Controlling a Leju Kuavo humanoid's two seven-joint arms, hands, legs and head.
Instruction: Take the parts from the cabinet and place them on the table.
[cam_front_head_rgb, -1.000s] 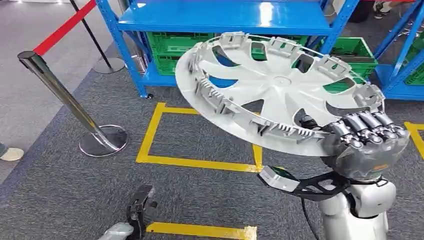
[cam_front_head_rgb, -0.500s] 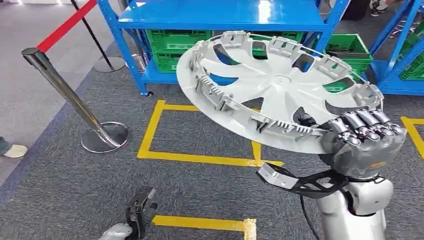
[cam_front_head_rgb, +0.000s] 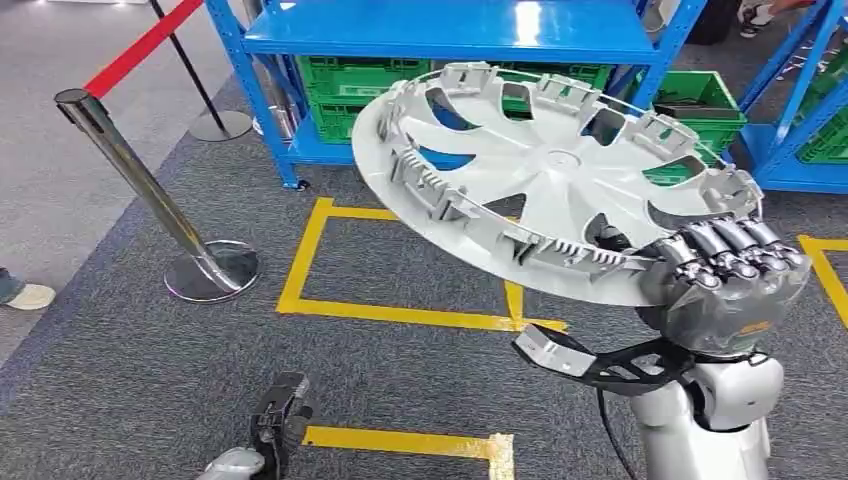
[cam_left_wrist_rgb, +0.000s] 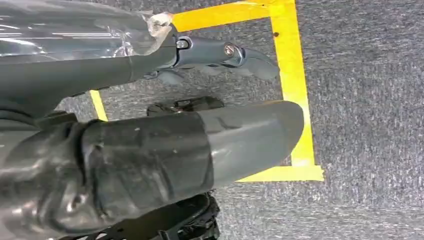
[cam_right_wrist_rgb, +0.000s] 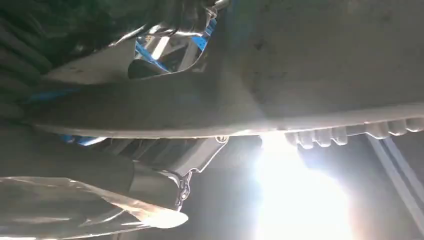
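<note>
— Grey carpet marked with yellow tape (cam_front_head_rgb: 400, 318), a blue shelf rack (cam_front_head_rgb: 440, 40) with green crates (cam_front_head_rgb: 345, 90) behind it, a metal post (cam_front_head_rgb: 130, 175) with a red belt off to one side. Where does the job stand?

— Partly done, I'd judge. One part, a silver wheel cover (cam_front_head_rgb: 545, 175), is already out of the rack and carried in the air in front of it, tilted, its ribbed inner side facing up. No surface to set it on appears yet, so the placing is all left to do.

— Who has it?

— The right robot hand (cam_front_head_rgb: 730, 275). Its fingers (cam_front_head_rgb: 735, 250) are curled over the rim of the wheel cover at the edge farthest from the post, clamping it. From the right wrist camera the wheel cover (cam_right_wrist_rgb: 310, 65) sits right against the hand.

— And the other one?

— The left robot hand (cam_left_wrist_rgb: 150, 150) hangs low over the carpet, away from the wheel cover, beside a yellow tape corner (cam_left_wrist_rgb: 295, 100). It holds nothing; its thumb and a finger are stretched out with a gap between them, so I read it as spread.
</note>
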